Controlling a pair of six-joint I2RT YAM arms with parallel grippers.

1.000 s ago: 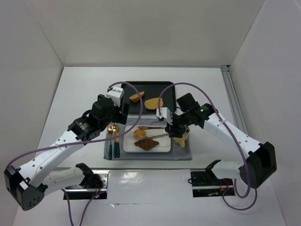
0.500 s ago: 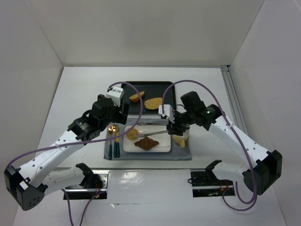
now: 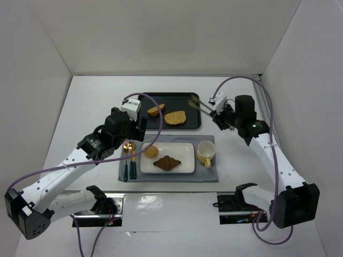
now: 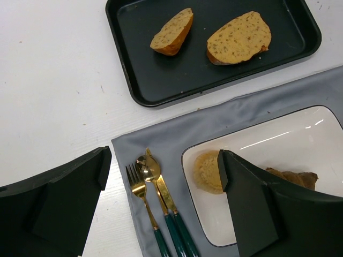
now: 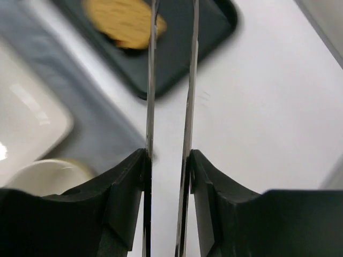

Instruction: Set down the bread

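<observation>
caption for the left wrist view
Two bread slices on a black tray; a bun on the white plate.

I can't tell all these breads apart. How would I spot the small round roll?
In front of the black tray lies a grey placemat with a white rectangular plate on it. The roll sits at the plate's left end, pale and round, unlike the dark ridged pastry beside it.

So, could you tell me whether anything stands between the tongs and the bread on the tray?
Nothing visible does: the tongs hang over the right end of the tray, and the nearer slice lies bare on it.
</observation>
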